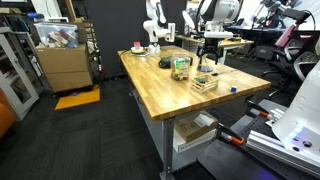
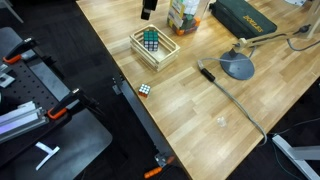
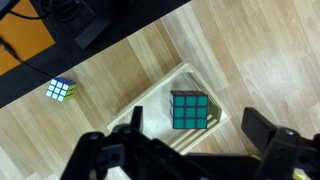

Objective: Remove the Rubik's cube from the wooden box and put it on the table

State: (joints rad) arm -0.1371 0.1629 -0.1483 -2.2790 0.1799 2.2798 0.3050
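Observation:
The Rubik's cube [image 3: 190, 110], teal-green face up, lies inside the wooden box [image 3: 148, 104], a low crate of pale slats. Both exterior views show the cube [image 2: 150, 40] in the crate [image 2: 165, 55] [image 1: 205, 83] on the butcher-block table [image 2: 220, 115] [image 1: 165, 95]. My gripper [image 3: 198, 135] hangs above the crate, open and empty, with a finger on each side of the cube in the wrist view. In the exterior views it [image 2: 148, 8] [image 1: 210, 50] is well above the crate.
A second, smaller multicoloured cube [image 2: 145, 89] [image 3: 61, 90] lies on the table near its edge. A green-and-yellow box [image 2: 183, 15], a dark green case [image 2: 245, 20] and a grey lamp base [image 2: 237, 66] stand beyond the crate.

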